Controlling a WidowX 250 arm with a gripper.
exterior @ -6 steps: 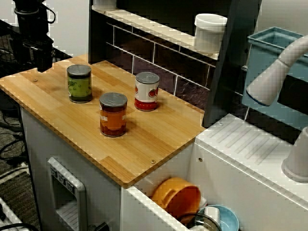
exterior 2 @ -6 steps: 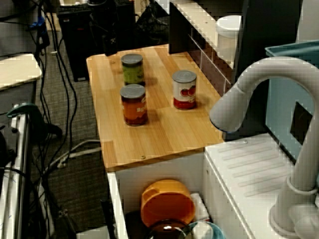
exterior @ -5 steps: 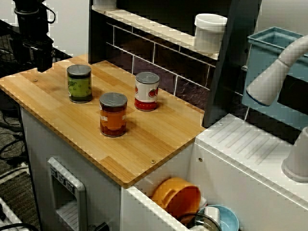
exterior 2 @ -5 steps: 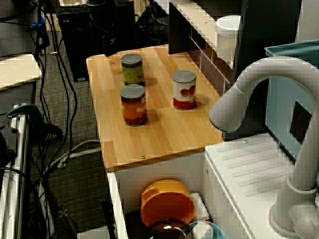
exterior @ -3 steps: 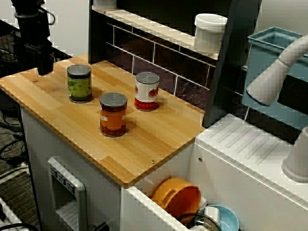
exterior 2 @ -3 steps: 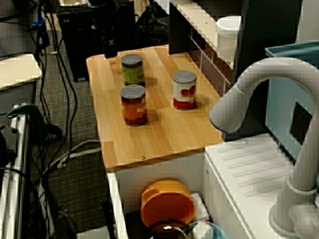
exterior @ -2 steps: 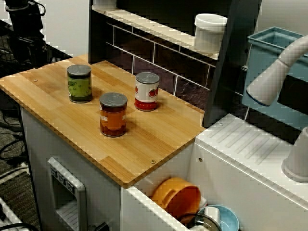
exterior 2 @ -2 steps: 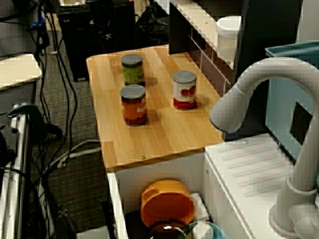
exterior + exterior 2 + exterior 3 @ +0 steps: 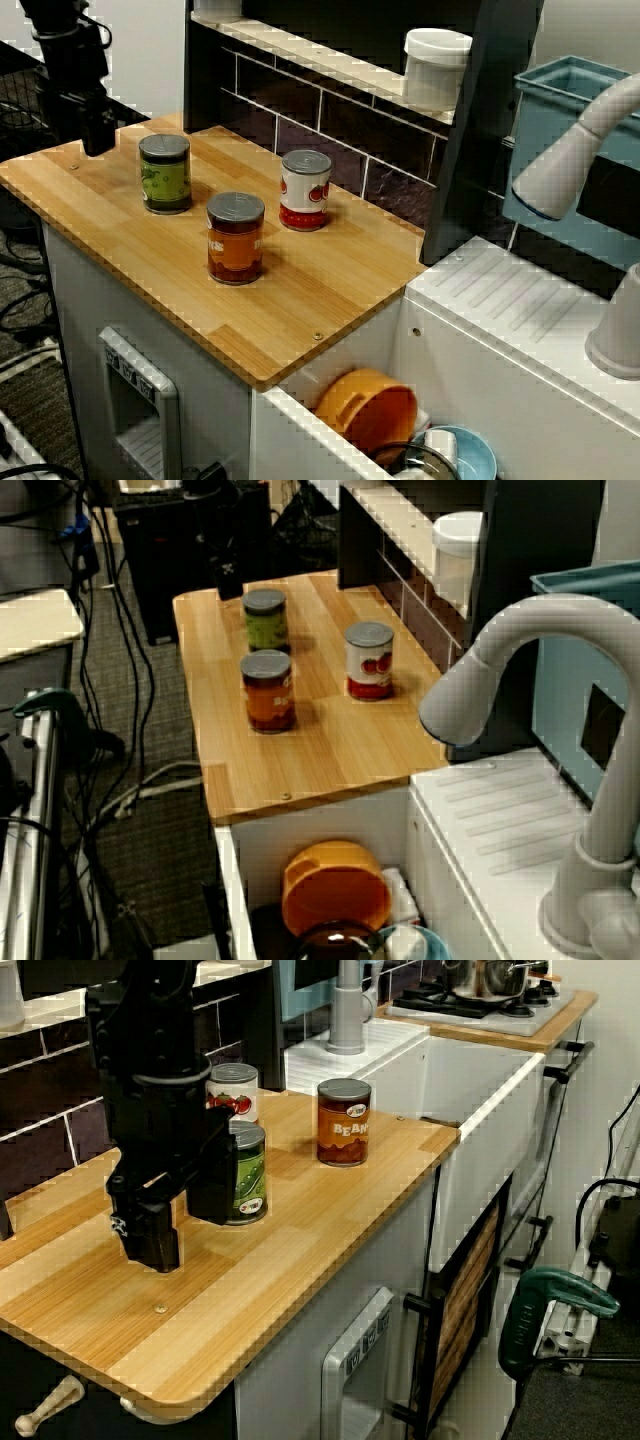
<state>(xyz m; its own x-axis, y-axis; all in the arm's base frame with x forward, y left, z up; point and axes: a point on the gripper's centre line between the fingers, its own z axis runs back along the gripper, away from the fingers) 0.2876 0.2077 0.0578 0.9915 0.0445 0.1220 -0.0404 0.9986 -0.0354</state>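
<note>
My black gripper (image 9: 183,1222) hangs low over the left end of the wooden counter (image 9: 250,1290). Its two fingers stand apart, open, with nothing between them. A green-labelled can (image 9: 247,1173) stands just beyond the right finger (image 9: 213,1188); I cannot tell if they touch. In the front view the gripper (image 9: 93,138) is left of the green can (image 9: 164,173), with a gap. An orange-brown beans can (image 9: 236,238) and a red-and-white tomato can (image 9: 305,190) stand further right. From the sink end, the gripper (image 9: 230,584) sits at the counter's far corner.
A dark tiled back wall with a shelf carries a white container (image 9: 436,66). Right of the counter, a sink holds an orange bowl (image 9: 368,408) beneath a grey faucet (image 9: 570,150). A blue bin (image 9: 565,100) stands behind. A green tool sits on the end of a metal rail.
The gripper rose and drew back to the left, then came down again at the counter's left end, slightly nearer the green can. The three cans stayed put.
</note>
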